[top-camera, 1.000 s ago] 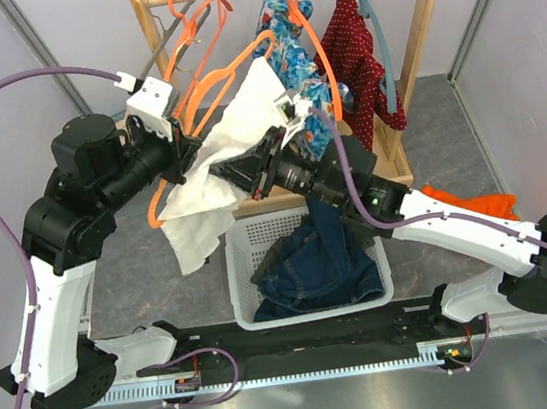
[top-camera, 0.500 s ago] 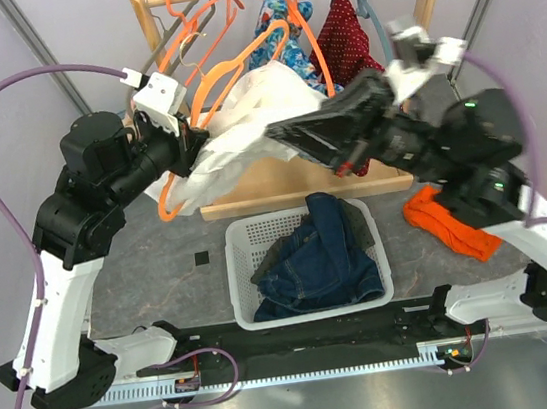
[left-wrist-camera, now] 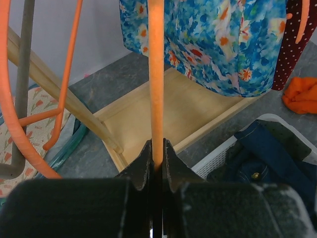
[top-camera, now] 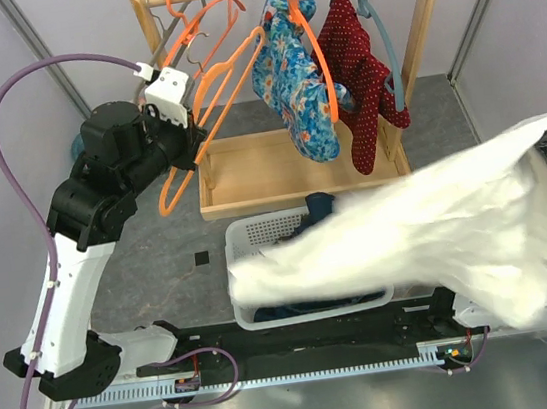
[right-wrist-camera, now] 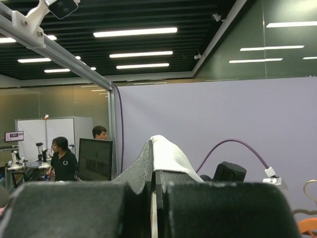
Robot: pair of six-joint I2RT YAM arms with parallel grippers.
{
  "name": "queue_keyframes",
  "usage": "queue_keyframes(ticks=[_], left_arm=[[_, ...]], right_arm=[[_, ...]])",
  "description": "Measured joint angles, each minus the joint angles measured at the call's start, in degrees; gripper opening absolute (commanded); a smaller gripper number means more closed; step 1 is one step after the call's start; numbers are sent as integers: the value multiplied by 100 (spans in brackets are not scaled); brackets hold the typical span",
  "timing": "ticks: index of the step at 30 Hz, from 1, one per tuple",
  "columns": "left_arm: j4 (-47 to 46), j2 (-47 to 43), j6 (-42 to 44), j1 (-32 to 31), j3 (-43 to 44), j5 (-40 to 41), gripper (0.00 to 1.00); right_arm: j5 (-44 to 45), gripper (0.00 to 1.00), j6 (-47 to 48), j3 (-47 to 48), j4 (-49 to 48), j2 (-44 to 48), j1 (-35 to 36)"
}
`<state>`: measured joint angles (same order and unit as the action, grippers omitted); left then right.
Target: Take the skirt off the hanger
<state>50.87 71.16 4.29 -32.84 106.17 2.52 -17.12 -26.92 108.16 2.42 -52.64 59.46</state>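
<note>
Two claws clenched: left on hanger, right on skirt.
Left gripper (left-wrist-camera: 157, 148) pinches the bare orange hanger (left-wrist-camera: 156, 74) by the rack; judged best to hold it steady. White basket (top-camera: 257, 229) holds a dark denim garment (left-wrist-camera: 267, 153). White skirt (top-camera: 439, 233) billows over the basket, free of the hanger, its edge nipped in the right gripper (right-wrist-camera: 153, 163); lower it gently.

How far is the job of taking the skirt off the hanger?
Done: the white skirt is in the right gripper, on no hanger. In hand: the left gripper is shut on a bare orange hanger; the right gripper is shut on the white skirt, clear of the hanger. Left: probably dropping that cloth and releasing the hanger.
</note>
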Motion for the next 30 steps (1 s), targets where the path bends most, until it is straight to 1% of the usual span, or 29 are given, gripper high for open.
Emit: queue_keyframes(ticks=[5, 11, 17, 24, 30], left_arm=[[4, 48, 4, 2, 37, 50, 2], [7, 50, 9, 2, 173, 66, 2], [-4, 289, 66, 2, 575, 188, 2], [-61, 1032, 94, 2, 1300, 339, 2], [-166, 1880, 94, 2, 2059, 352, 2]], right_arm=[[35, 0, 109, -31, 133, -57, 0], [107, 0, 170, -153, 448, -560, 0], [175, 0, 170, -229, 654, -824, 0], [310, 0, 170, -553, 678, -804, 0], [588, 0, 173, -1224, 636, -693, 0]])
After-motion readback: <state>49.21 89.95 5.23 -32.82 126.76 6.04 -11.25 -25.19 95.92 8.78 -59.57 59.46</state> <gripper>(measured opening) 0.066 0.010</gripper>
